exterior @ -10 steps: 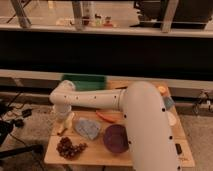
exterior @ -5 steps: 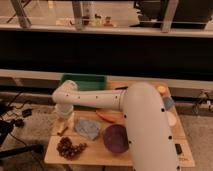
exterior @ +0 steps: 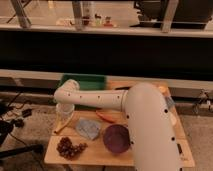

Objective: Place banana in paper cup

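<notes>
The banana [exterior: 60, 126], pale yellow and slightly curved, lies at the left end of the wooden table [exterior: 100, 156]. It runs from under my gripper down towards the table's left edge. My gripper [exterior: 64, 115] hangs straight down from the white wrist [exterior: 68, 95] and sits right at the banana's upper end. The paper cup is hidden or out of view. My thick white arm covers much of the table's right side.
A purple bowl [exterior: 117, 137] stands front centre, with a grey-blue cloth [exterior: 88, 128] to its left and dark grapes [exterior: 70, 148] near the front edge. An orange-red carrot-like piece [exterior: 106, 116] lies under the arm. A green tray [exterior: 86, 81] sits at the back and something orange [exterior: 163, 90] at the back right.
The wrist has edged slightly to the right while the gripper stays at the banana's upper end. The banana's lower end has shifted slightly to the left; nothing else on the table has moved.
</notes>
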Tool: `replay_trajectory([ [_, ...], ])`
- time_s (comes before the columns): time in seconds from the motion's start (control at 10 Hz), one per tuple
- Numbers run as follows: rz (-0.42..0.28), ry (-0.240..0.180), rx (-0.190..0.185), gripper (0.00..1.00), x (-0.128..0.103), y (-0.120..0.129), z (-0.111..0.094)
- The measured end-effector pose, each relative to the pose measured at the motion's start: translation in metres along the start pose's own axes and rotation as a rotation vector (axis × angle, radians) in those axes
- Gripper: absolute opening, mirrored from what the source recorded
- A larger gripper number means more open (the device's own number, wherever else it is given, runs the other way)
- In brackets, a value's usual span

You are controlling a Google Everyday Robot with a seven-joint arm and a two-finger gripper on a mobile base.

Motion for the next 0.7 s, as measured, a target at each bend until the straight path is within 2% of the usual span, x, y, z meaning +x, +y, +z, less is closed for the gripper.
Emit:
replay_trajectory([
  [0.2,0.010,-0.010,0.000,0.03,0.001,0.008,-0.001],
  [0.4,0.042,-0.027,0.021,0.00,0.001,0.018,-0.009],
  [0.7,0.102,-0.075,0.106,0.00,-0.006,0.019,-0.050],
])
